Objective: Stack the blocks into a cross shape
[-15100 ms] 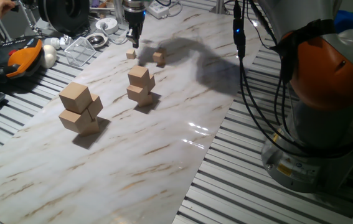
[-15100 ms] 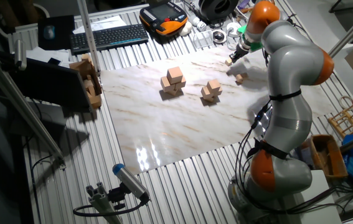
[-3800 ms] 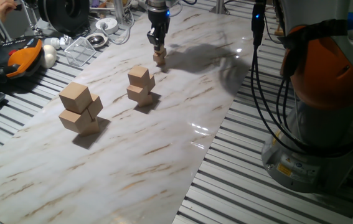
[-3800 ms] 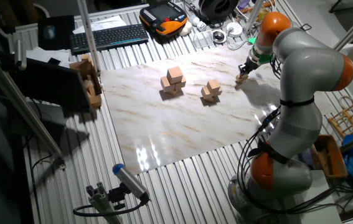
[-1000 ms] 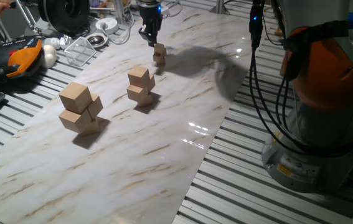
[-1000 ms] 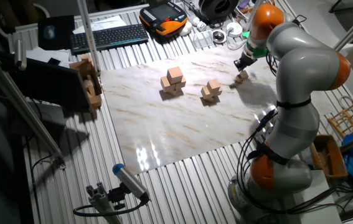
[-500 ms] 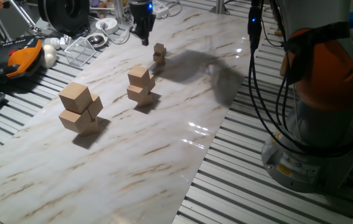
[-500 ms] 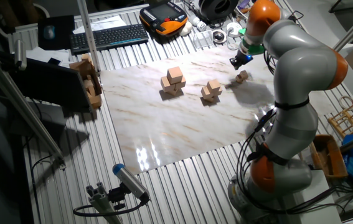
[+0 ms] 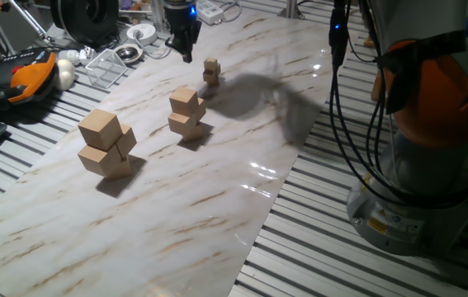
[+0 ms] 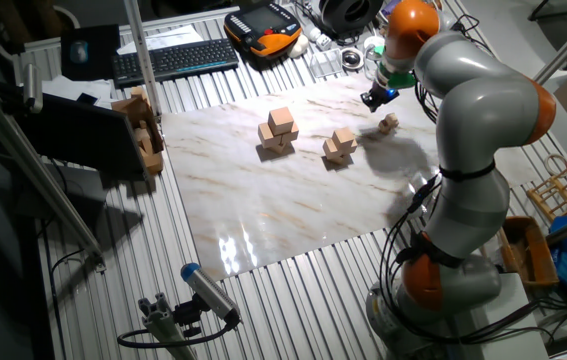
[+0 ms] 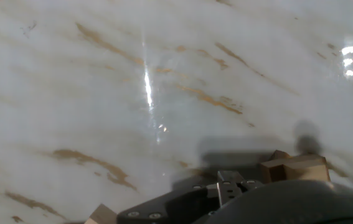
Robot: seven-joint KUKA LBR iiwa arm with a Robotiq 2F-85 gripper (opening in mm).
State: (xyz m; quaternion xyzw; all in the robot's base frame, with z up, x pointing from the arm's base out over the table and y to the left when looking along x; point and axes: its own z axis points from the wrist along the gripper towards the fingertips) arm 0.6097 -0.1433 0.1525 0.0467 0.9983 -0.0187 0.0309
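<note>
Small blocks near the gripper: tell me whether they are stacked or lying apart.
Stacked. The small blocks stand one on top of another on the marble board, and the gripper hangs apart from them, touching nothing.

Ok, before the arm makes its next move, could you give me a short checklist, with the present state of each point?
1. Small blocks stacked, one on the other: ok.
2. Pincer away from that stack, not touching it: ok.
3. Pincer holding nothing: ok.
4. Top block turned crosswise on the lower one: cannot tell; too small.
5. Medium stack and large stack standing, apart from the small one: ok.
6. A further small block near the pincer: none.
</note>
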